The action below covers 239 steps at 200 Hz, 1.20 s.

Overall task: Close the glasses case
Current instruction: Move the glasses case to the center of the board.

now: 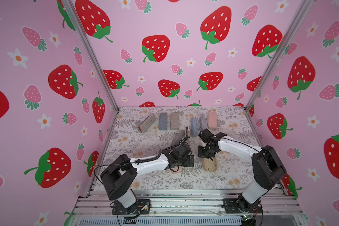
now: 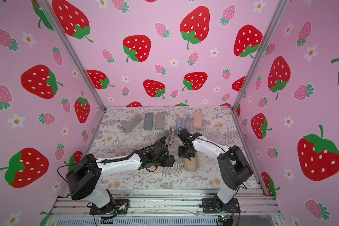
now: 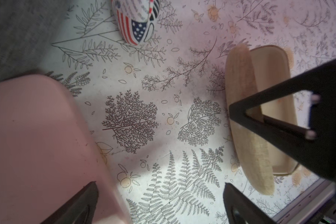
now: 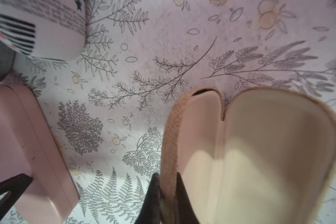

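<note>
Tan glasses case, open, long axis front-to-back

Even, pink-tinted light, soft shadows; both top views bow at edges; the glasses case blurs near the right-wrist lens.

Tan glasses case: open, one woven half raised on edge, right gripper at that half.
Pink case, flag-printed case, grey case.
Left gripper: jaws wide apart over botanical-print table cover.

Tan woven glasses case — open, cream-lined, one half upright — near the front
</note>
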{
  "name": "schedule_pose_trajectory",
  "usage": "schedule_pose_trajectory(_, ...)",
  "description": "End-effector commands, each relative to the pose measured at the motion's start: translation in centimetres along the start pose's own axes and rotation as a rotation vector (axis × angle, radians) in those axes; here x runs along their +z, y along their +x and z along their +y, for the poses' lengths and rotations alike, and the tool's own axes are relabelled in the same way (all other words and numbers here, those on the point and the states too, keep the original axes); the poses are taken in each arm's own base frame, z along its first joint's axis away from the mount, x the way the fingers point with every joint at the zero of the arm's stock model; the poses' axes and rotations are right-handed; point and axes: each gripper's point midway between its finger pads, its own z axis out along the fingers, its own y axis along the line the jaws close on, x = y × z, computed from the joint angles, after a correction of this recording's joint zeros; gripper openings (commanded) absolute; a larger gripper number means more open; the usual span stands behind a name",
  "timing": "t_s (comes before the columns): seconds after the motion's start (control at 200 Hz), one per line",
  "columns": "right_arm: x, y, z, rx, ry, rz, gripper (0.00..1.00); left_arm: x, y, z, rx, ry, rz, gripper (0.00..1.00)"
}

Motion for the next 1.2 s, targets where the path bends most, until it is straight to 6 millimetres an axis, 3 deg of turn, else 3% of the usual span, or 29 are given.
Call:
schedule_pose_trajectory(0.0,-0.1,-0.8,1.5,0.024,-0.034,-0.019,0.07,0.0,-0.5,-1.0,-0.007,0.015,-0.002,1.00)
schedule_pose_trajectory(0.36,-0.4,-1.1,2.1,0.014,-0.038,-0.026,0.31,0.0,-0.6,-1.3,0.006,0.009,0.003,1.00)
schedule_pose_trajectory(0.585,-2.0,-1.7,2.6,0.012,-0.068,-0.057,0.36,-0.1,-0.8,-1.9,0.019,0.017,0.003,0.99)
schedule_pose_trajectory(0.72,-3.8,-2.1,2.4,0.015,-0.078,-0.088,0.38,0.0,-1.0,-2.5,0.028,0.033,0.007,0.93)
schedule_pose_trajectory(0.79,-4.9,-2.2,1.8,0.016,-0.064,-0.105,0.39,0.1,-1.1,-3.0,0.034,0.050,0.009,0.84)
schedule_pose_trajectory(1.011,-8.1,-2.0,-1.4,0.046,-0.004,-0.185,0.38,0.9,-1.7,-4.8,0.044,0.097,0.029,0.29)
schedule_pose_trajectory(1.096,-9.1,-1.9,-2.9,0.076,-0.001,-0.210,0.20,1.5,-1.7,-5.4,0.051,0.111,0.046,0.00)
schedule_pose_trajectory(1.191,-9.3,-1.4,-4.5,0.108,-0.021,-0.211,0.02,2.5,-1.7,-6.0,0.056,0.118,0.063,0.00)
